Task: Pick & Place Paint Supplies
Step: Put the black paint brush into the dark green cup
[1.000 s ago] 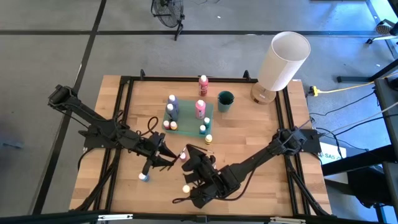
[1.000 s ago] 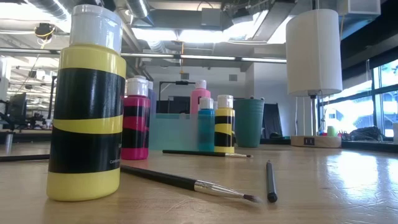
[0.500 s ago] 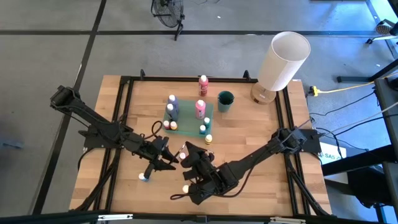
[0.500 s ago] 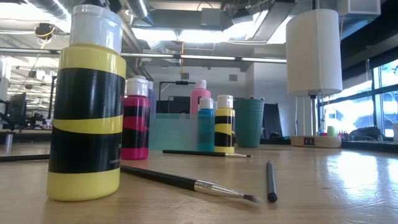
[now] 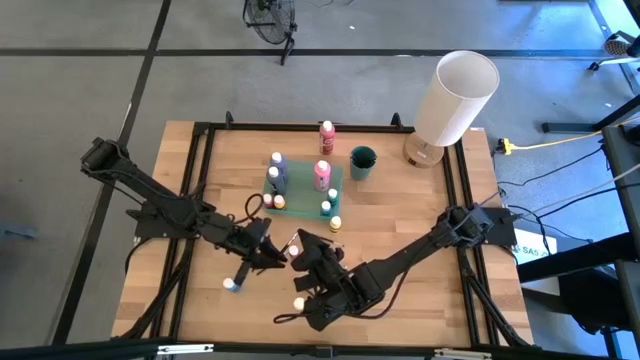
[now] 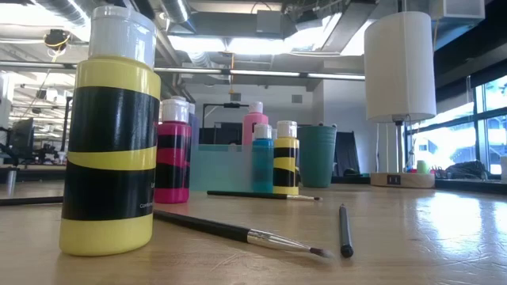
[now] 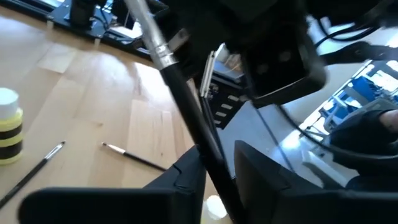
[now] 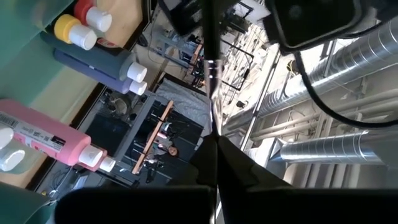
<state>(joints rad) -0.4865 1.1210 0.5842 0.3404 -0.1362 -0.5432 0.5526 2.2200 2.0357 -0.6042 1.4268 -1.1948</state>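
Left wrist view: left pincer (image 7: 217, 177) is closing around a brush (image 7: 186, 106); right pincer (image 8: 216, 163) grips the same brush, mid-counter (image 5: 400, 215).

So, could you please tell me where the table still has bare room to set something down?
Bare wood lies right of the teal cup, below the lamp. It is crowded around the teal tray and where both grippers meet.

Bottle-crowded tray (image 5: 300, 190), bare far-right tabletop (image 5: 400, 215)
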